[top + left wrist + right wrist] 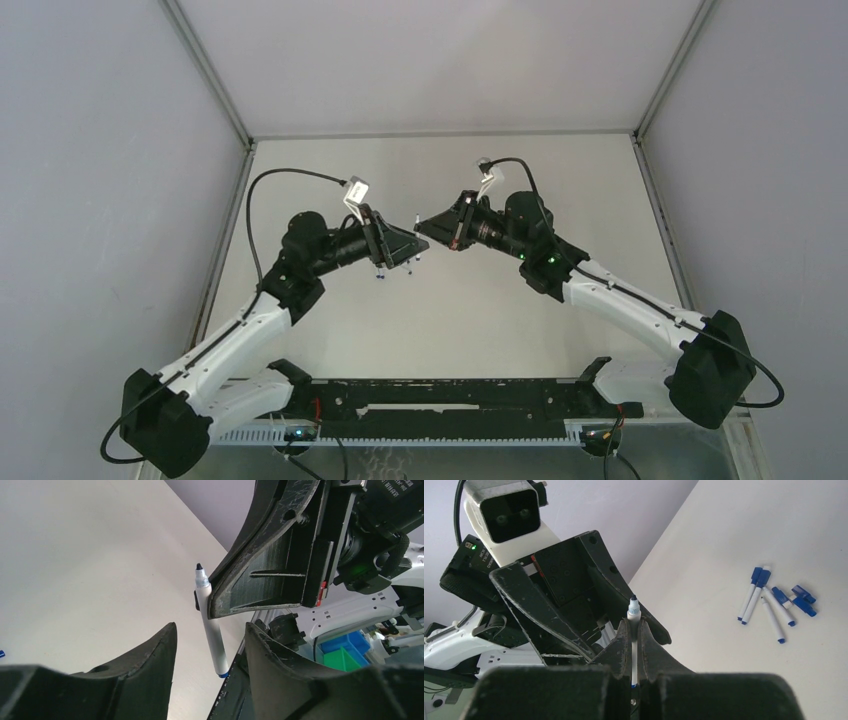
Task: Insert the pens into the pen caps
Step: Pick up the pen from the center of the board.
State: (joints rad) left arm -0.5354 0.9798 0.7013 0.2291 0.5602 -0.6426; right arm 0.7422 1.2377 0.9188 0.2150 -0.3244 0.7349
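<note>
- Status of the right gripper (634, 630): clenched on the held pen (633, 612), which is gripped along its shaft between both jaws.
- The held pen is uncapped. Its dark writing tip and bluish collar project beyond the fingertips.
- Position of the held pen: raised off the table (749, 525), at mid-workspace where the two arms meet in the overhead view. Its blue tail end shows below the right gripper's finger in the left wrist view.
- Status of the left gripper (210, 627): released, with the jaws standing apart and nothing seated between them. It faces the right gripper at close range, with the held pen lined up before the gap.
- There is no contact between the left gripper and the held pen.
- The loose pens (769, 605) lie in a cluster on the table, at the right of the right wrist view. Two lie side by side with blue caps on their upper ends. The others lie bare-tipped just beside them.
- The pen caps (804, 600) not fitted to a pen are dark blue and lie at the right edge of that cluster, just beside the bare-tipped pens.
- In the overhead view the cluster is mostly hidden beneath the left gripper.
</note>
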